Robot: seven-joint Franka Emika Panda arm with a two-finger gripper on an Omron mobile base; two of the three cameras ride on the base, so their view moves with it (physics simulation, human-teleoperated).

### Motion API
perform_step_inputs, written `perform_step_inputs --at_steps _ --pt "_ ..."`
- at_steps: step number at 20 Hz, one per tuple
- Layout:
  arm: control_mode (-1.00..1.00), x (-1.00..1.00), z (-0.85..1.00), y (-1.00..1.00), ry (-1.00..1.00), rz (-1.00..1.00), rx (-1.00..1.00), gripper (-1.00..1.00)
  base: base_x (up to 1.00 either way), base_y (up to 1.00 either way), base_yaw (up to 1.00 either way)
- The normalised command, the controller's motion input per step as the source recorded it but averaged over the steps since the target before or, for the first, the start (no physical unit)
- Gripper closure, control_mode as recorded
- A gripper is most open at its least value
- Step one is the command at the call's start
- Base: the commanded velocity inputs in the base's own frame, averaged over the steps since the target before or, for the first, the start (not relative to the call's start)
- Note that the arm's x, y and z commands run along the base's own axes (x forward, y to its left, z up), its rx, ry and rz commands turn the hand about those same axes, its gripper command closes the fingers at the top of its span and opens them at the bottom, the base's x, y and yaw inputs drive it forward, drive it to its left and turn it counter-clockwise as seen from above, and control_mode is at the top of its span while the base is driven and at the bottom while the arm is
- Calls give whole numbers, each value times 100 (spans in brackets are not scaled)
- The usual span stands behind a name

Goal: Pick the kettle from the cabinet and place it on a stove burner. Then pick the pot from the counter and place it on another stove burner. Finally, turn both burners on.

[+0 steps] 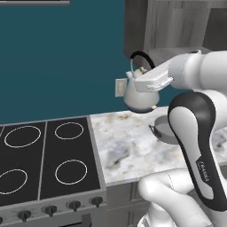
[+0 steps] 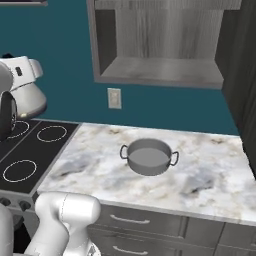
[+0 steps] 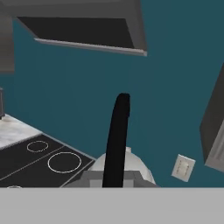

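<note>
A: What does the tool [image 1: 144, 75] hold, and how far open is it?
B: The tool is closed tight on the thin black arched handle of the kettle [image 1: 141, 95]. The kettle hangs from it in the air, clear of the table [image 1: 128, 146], above the table's back edge and just right of the cooktop [image 1: 48, 155]. In the hand view the handle rises as a dark bar over the kettle's rounded top [image 3: 131, 164].

A: What room lies around it?
B: Below and to the left, the cooktop's white burner rings [image 1: 71, 172] lie bare. The pot [image 2: 149, 156] sits on the table [image 2: 210, 175], well apart from the table's front edge and from the cooktop. The cabinet [image 2: 160, 42] hangs above the table, its doorless shelf niche holding nothing. A wall outlet [image 2: 114, 98] sits on the teal wall [image 1: 57, 57] below the cabinet.

A: What is hidden or hard to read?
B: In the left base view the arm [image 1: 195, 142] covers most of the pot [image 1: 162, 128]. In the right base view the kettle [image 2: 30, 102] is cut at the left edge, and the fingers themselves are probably behind the white hand. The knobs [image 1: 73, 205] show along the cooktop's front edge, their settings unreadable.
</note>
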Motion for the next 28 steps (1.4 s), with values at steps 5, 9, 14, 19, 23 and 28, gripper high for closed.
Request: perform_step_inputs --at_steps 5,9,14,19,23,28 --pt "100 0 0 0 0 0 0 100 0 51 -8" --pt "100 0 0 0 0 0 0 100 0 65 -10" --pt "100 0 0 0 0 0 0 100 0 78 -9" --pt "100 0 0 0 0 0 0 100 0 84 -6" --pt "100 0 0 0 0 0 0 100 -18 79 -1" --pt "100 0 0 0 0 0 0 100 -58 58 1"
